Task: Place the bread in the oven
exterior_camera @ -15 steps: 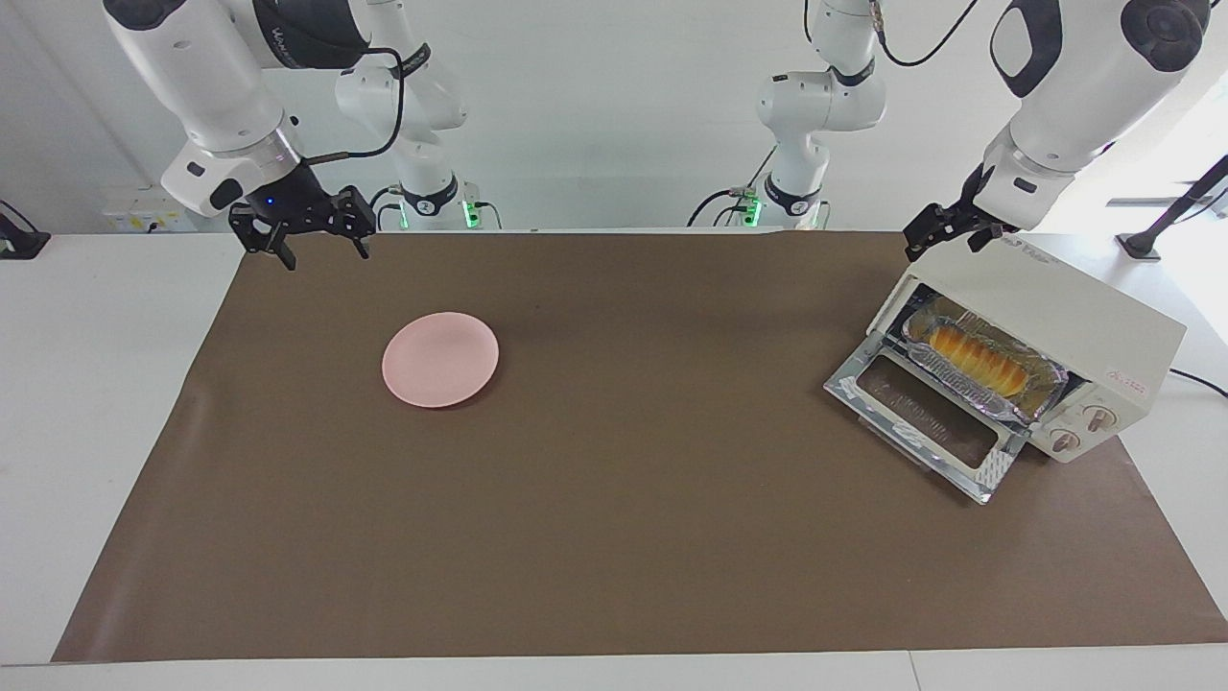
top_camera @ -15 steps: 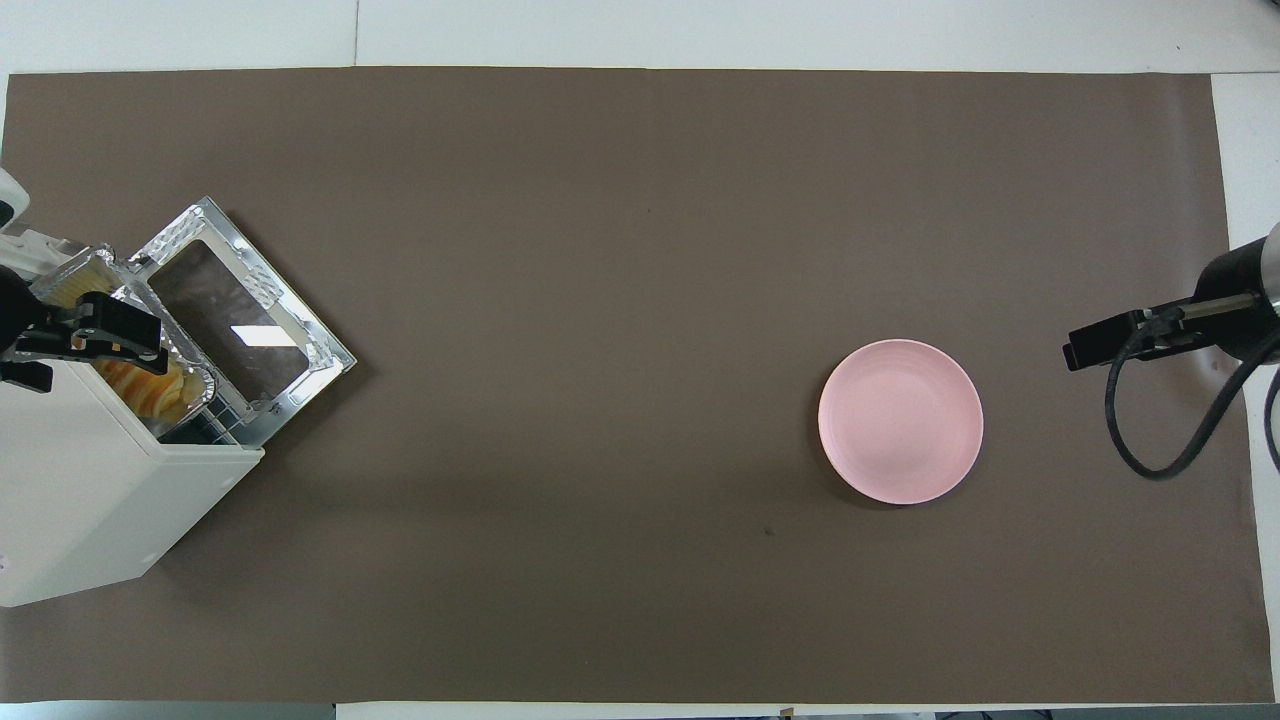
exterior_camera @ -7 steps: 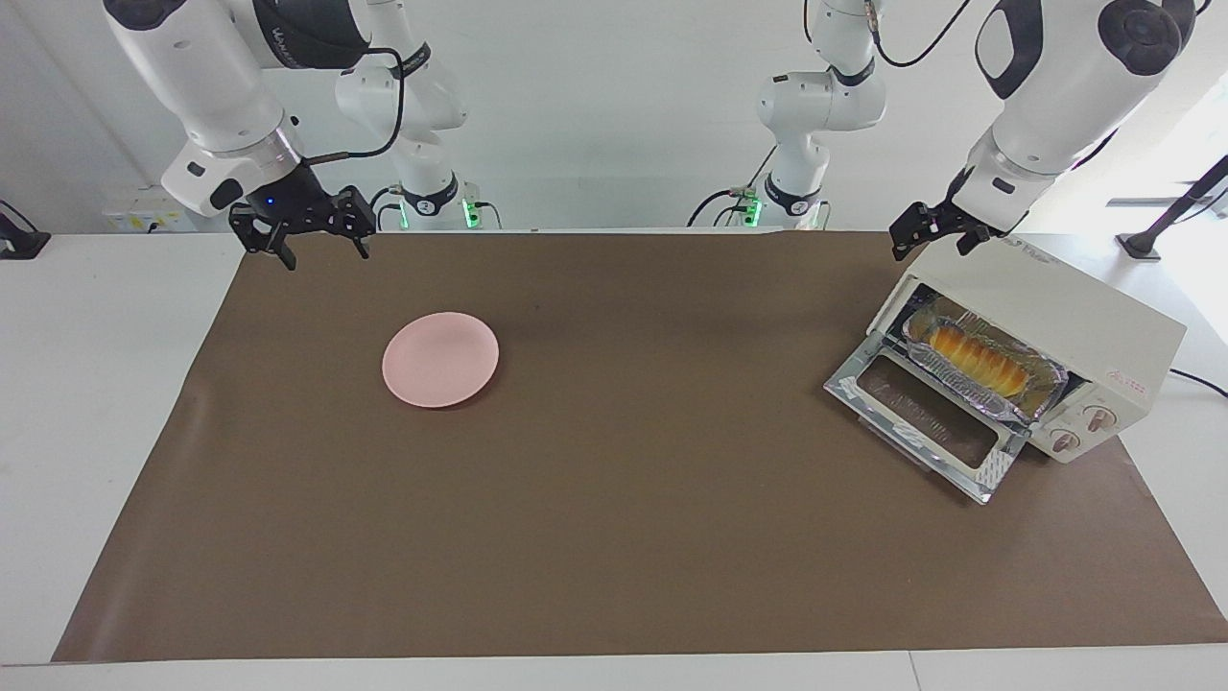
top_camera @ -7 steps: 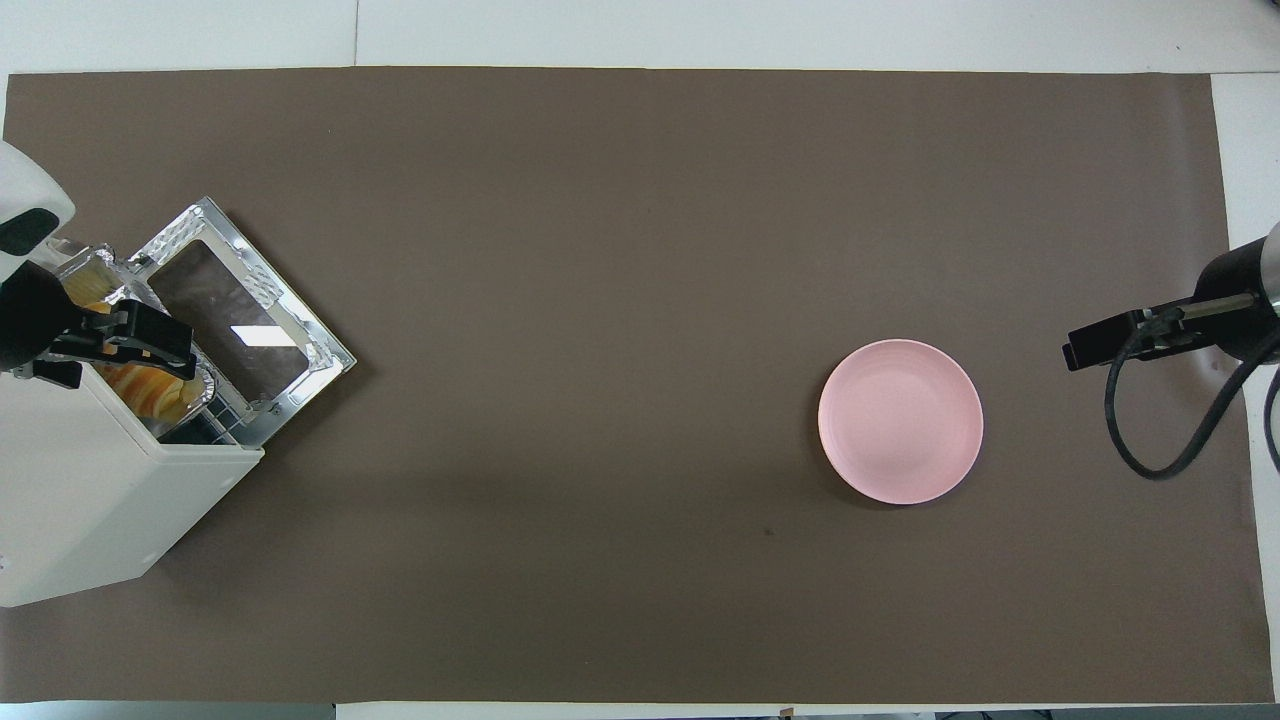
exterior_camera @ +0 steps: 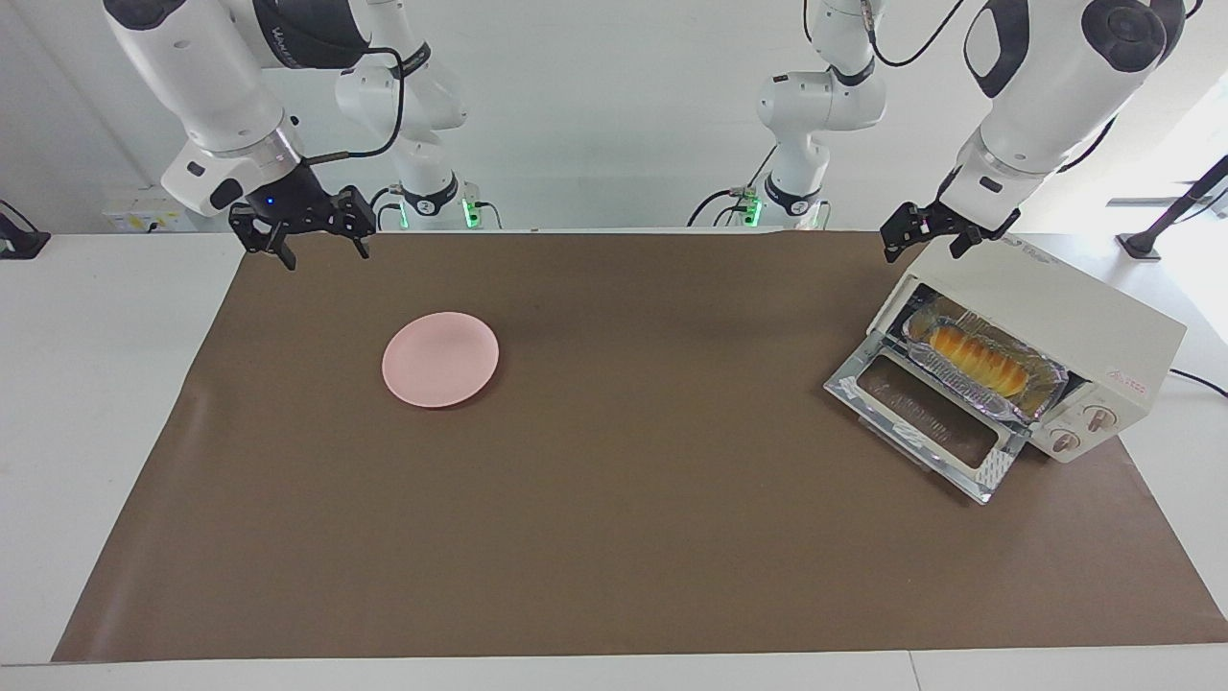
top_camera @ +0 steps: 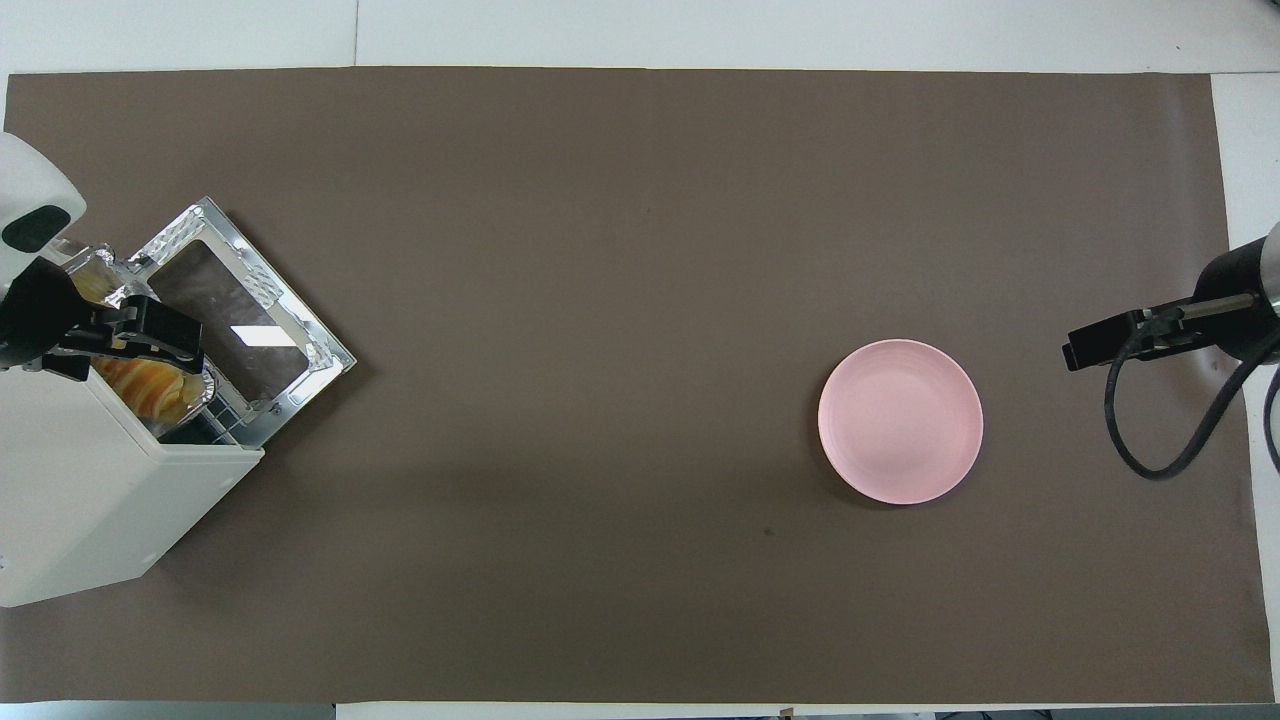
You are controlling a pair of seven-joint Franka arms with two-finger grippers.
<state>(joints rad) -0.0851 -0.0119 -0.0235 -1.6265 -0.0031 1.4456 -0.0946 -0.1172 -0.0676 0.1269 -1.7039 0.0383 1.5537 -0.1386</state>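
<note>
Brown mat (exterior_camera: pixel 614 537) | oven (exterior_camera: pixel 1074 317) lettering unreadable | left claw (exterior_camera: pixel 926 235), right claw (exterior_camera: pixel 321 245) spread, empty

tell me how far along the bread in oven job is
Done: the bread lies in the foil tray inside the oven, and the pink plate is bare. In hand: nothing. The left tool hangs open over the oven's top corner, and the right tool waits open over the mat edge near the plate. Left: the oven door is down; closing it may be all that remains.
</note>
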